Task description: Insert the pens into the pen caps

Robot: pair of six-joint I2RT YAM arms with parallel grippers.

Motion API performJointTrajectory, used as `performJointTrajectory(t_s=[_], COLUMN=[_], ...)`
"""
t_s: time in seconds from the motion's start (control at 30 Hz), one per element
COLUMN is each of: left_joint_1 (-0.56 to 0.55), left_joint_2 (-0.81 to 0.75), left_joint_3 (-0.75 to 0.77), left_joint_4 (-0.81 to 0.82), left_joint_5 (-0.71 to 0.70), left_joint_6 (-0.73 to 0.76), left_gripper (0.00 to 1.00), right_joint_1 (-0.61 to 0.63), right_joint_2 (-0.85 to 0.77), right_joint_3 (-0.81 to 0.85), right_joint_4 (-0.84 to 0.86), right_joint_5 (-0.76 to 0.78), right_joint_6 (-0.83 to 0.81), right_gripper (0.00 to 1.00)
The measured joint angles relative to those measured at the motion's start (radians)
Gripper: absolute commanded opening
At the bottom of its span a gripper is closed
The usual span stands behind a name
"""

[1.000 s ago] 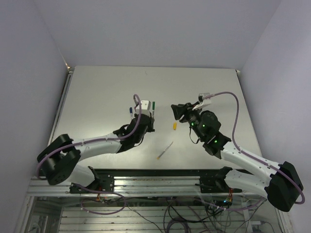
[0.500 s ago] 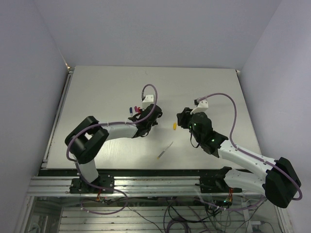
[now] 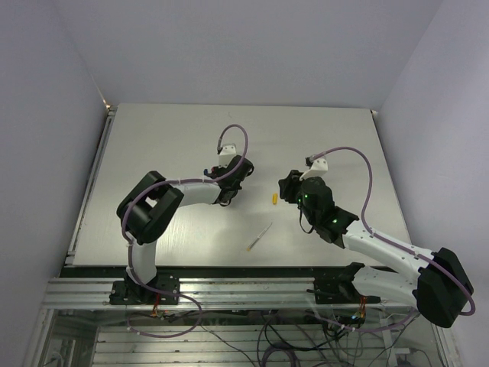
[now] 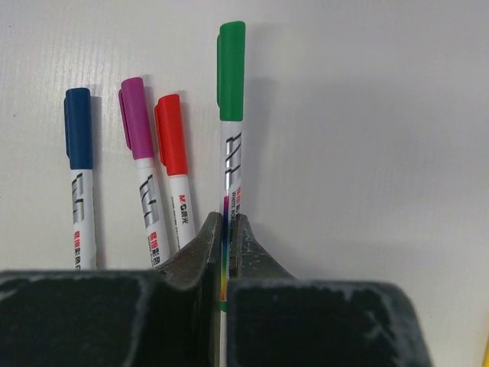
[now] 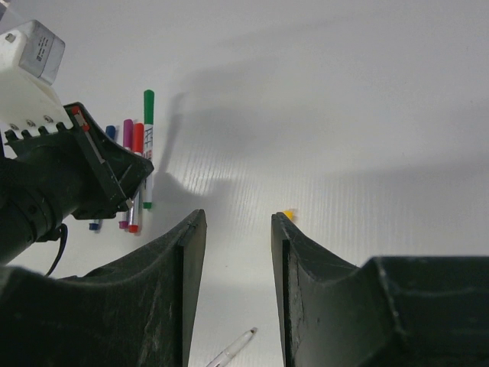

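Four capped pens lie side by side on the table in the left wrist view: blue [image 4: 78, 130], purple [image 4: 134, 118], red [image 4: 171, 134] and green [image 4: 231, 73]. My left gripper [image 4: 227, 223] is shut on the green pen's barrel, low at the table; it also shows in the top view [image 3: 229, 183]. My right gripper [image 5: 238, 218] is open and empty, above the table [image 3: 284, 187]. A yellow cap [image 5: 288, 214] lies just past its right finger, also in the top view [image 3: 274, 199]. An uncapped grey pen [image 5: 233, 348] lies nearer the arms [image 3: 260, 237].
The table is a plain white sheet [image 3: 168, 138] with a metal rail along its near edge [image 3: 244, 271]. My left gripper and the capped pens [image 5: 137, 153] show at the left of the right wrist view.
My left arm has folded back and its gripper has come down beside the row of capped pens. My right gripper dropped lower toward the yellow cap, then stayed still.
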Motion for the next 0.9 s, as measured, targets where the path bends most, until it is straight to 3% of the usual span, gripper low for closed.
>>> performJointTrajectory(t_s=[0.27, 0.43, 0.5, 0.9], left_joint_1=[0.004, 0.006, 0.006, 0.007], left_joint_2=[0.022, 0.022, 0.022, -0.068], left_joint_3=[0.006, 0.006, 0.006, 0.006], left_joint_4=[-0.016, -0.018, -0.018, -0.019], left_joint_5=[-0.001, 0.002, 0.002, 0.011], left_joint_6=[0.000, 0.001, 0.000, 0.021], left_gripper=[0.20, 0.43, 0.48, 0.48], right_joint_1=[0.000, 0.000, 0.000, 0.000], right_joint_2=[0.000, 0.000, 0.000, 0.000], right_joint_3=[-0.002, -0.002, -0.002, -0.013], right_joint_4=[0.003, 0.006, 0.011, 0.027], right_joint_5=[-0.005, -0.013, -0.016, -0.014], right_joint_6=[0.001, 0.001, 0.001, 0.001], right_gripper=[0.39, 0.38, 0.38, 0.38])
